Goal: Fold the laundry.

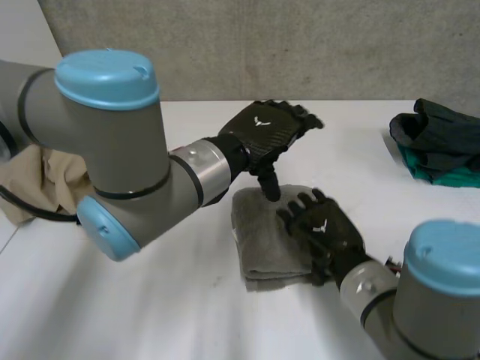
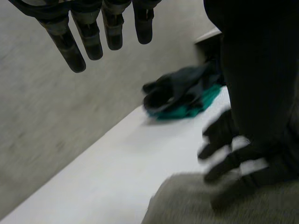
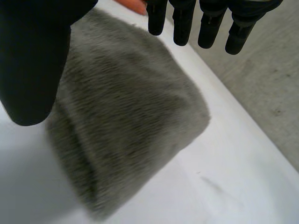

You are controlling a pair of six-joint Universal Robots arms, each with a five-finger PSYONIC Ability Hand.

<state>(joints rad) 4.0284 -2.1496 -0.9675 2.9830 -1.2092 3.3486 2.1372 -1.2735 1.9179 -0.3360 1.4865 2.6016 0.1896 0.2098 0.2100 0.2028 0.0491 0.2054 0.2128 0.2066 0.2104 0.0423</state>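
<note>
I see the folded grey terry towel (image 1: 259, 240) centred on the white table (image 1: 150, 300), my right hand (image 1: 326, 225) over its 3 o'clock side and my left hand (image 1: 262, 127) above 12 o'clock. Both hands' fingers are straight, holding nothing.

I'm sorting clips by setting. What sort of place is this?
Probably a robotics lab, not a home: a white table against a plain grey wall, with a folded grey towel and a pile of dark and green clothes.
</note>
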